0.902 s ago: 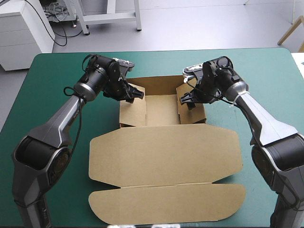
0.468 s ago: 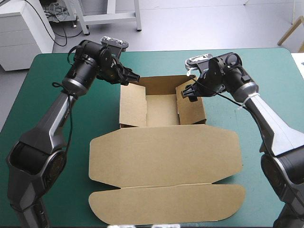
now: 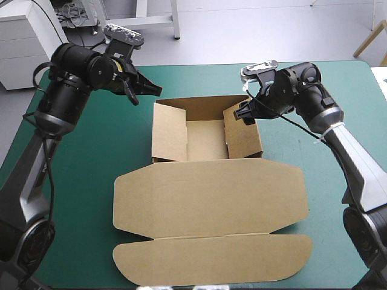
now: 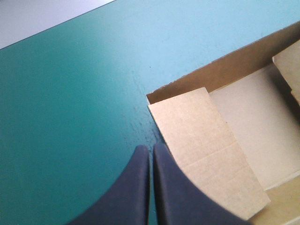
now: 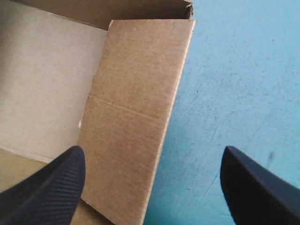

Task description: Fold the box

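Tuck stage, I judge: box (image 3: 205, 140) walls up, lid (image 3: 211, 193) flat on worktop (image 3: 84, 175). Left gripper (image 4: 151, 149) closed, empty, beside far-left corner. Right gripper (image 5: 150, 158) open over the right wall; next probably calls for seating both side walls.

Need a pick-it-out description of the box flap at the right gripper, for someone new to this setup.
On the teal-green table sits the brown box, its open tray toward the far edge and its lid flat toward the robot. The flap is the tray's side panel on the right arm's side. Unlike the matching left flap, it has the open right gripper hanging right over it.
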`<control>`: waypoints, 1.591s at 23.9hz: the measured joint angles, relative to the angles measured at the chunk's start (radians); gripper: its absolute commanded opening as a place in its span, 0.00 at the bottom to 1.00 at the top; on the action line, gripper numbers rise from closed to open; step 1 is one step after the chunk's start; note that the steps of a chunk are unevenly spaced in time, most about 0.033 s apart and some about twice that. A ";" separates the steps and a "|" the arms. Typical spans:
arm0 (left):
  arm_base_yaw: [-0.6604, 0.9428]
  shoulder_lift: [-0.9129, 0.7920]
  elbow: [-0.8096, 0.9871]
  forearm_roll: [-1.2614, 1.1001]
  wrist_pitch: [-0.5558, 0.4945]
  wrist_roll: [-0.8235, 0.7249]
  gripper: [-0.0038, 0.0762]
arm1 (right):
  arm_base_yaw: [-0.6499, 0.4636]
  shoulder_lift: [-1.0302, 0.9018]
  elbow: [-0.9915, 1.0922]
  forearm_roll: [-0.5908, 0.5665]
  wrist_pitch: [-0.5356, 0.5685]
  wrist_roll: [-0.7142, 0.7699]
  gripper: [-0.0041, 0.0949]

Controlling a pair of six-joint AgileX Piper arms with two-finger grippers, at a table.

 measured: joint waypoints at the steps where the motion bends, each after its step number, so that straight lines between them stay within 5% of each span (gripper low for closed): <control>1: 0.000 -0.024 0.019 0.000 0.000 0.003 0.04 | 0.000 0.000 0.000 0.006 0.000 0.000 0.77; 8: 0.000 -0.252 0.269 -0.004 0.000 0.010 0.04 | 0.000 0.000 0.000 0.025 0.004 0.000 0.77; 21: 0.000 -0.846 1.032 -0.008 -0.018 0.025 0.04 | 0.000 0.122 0.000 0.025 0.007 0.020 0.77; 26: 0.000 -0.998 1.134 -0.008 -0.019 0.018 0.04 | 0.000 0.206 0.000 0.025 -0.031 0.020 0.76; 28: 0.000 -1.019 1.135 -0.008 -0.022 0.018 0.04 | 0.000 0.222 0.000 0.025 -0.034 0.020 0.68; 35: 0.000 -1.024 1.136 0.020 -0.029 0.017 0.04 | 0.000 0.245 0.000 0.025 -0.041 0.036 0.02; 38: 0.000 -1.024 1.136 0.022 -0.041 0.017 0.04 | -0.002 0.245 0.000 0.024 -0.049 0.048 0.02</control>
